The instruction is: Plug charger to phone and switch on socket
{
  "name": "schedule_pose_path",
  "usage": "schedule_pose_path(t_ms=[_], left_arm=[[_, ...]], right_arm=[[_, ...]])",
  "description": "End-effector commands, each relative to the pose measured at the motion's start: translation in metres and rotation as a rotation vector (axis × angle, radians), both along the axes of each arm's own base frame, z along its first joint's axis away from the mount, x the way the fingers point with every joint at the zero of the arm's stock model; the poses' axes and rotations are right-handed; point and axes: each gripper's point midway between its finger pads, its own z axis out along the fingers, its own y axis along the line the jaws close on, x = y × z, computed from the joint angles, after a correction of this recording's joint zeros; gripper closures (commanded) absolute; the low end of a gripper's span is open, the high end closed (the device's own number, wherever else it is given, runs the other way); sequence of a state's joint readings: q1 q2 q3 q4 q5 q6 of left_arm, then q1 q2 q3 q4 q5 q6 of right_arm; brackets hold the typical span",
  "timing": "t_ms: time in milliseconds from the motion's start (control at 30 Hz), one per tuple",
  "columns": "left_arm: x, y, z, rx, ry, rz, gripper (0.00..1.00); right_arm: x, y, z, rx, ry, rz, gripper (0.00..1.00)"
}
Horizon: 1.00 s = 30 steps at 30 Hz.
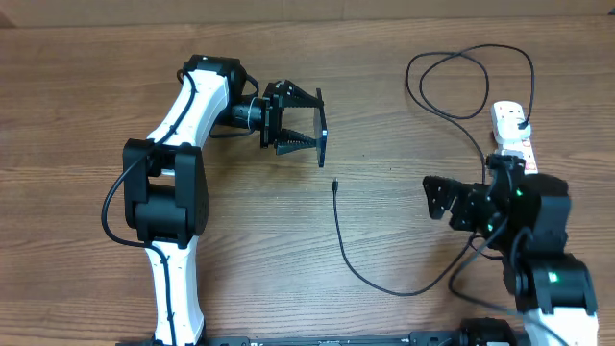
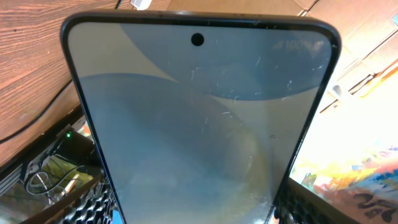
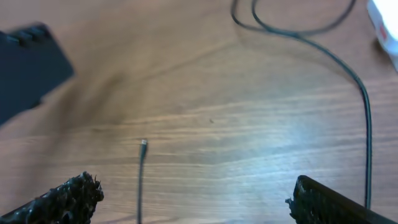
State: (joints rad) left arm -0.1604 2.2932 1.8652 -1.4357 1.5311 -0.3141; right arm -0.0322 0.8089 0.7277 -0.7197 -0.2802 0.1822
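Observation:
My left gripper [image 1: 315, 123] is shut on the phone [image 1: 323, 130], holding it on edge above the table's middle. In the left wrist view the phone's light-blue screen [image 2: 199, 124] fills the frame, gripped by its two long sides between my fingers [image 2: 93, 205]. The charger's small connector tip [image 1: 334, 185] lies loose on the wood just below the phone. Its thin black cable [image 1: 384, 286] curves right, loops at the back and reaches the white socket [image 1: 509, 130] at the far right. My right gripper [image 1: 434, 197] is open and empty, right of the tip. In the right wrist view the tip [image 3: 143, 144] lies ahead of the left finger [image 3: 62, 199].
The charger's loops [image 1: 471, 72] lie at the back right beside the socket's end [image 3: 385, 28]. A stretch of cable [image 3: 367, 124] runs past my right finger. A blurred dark shape [image 3: 28, 68] sits at the upper left of the right wrist view.

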Motion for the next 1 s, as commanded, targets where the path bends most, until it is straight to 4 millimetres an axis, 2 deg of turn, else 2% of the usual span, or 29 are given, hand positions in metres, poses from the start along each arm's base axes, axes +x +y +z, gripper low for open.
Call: schedule_pose_path(t_ms=[0,167,333,600,633,667,733,867,967], left_arm=[[0.009,0.005,0.013,-0.050,-0.006,0.031,0.24],[0.009,0.006,0.013,-0.050,-0.006,0.031,0.24],[0.009,0.006,0.013,-0.049,0.002,0.032,0.25],[0.009,0.006,0.013,-0.048,0.007,0.032,0.25],[0.009,0.006,0.013,-0.048,0.008,0.032,0.25],[0.009,0.006,0.014,-0.048,0.010,0.032,0.25],[0.009,0.006,0.014,-0.047,0.017,0.032,0.25],[0.009,0.006,0.014,-0.047,0.019,0.032,0.25],[0.009,0.006,0.013,-0.045,0.027,0.032,0.26]], right_arm=[[0.005,0.009,-0.006,0.034,0.046,0.051,0.00],[-0.002,0.034,-0.020,0.156,0.141,0.158,0.00],[-0.003,0.059,-0.010,0.287,0.135,0.279,0.00],[-0.008,0.062,-0.012,0.306,0.157,0.290,0.00],[-0.009,0.062,-0.012,0.306,0.159,0.289,0.02],[-0.009,0.062,-0.012,0.306,0.161,0.289,0.10],[-0.007,0.059,-0.016,0.274,0.164,0.271,0.18],[-0.005,0.062,-0.021,0.206,0.175,0.248,0.20],[0.001,0.062,-0.017,0.122,0.176,0.174,0.22]])
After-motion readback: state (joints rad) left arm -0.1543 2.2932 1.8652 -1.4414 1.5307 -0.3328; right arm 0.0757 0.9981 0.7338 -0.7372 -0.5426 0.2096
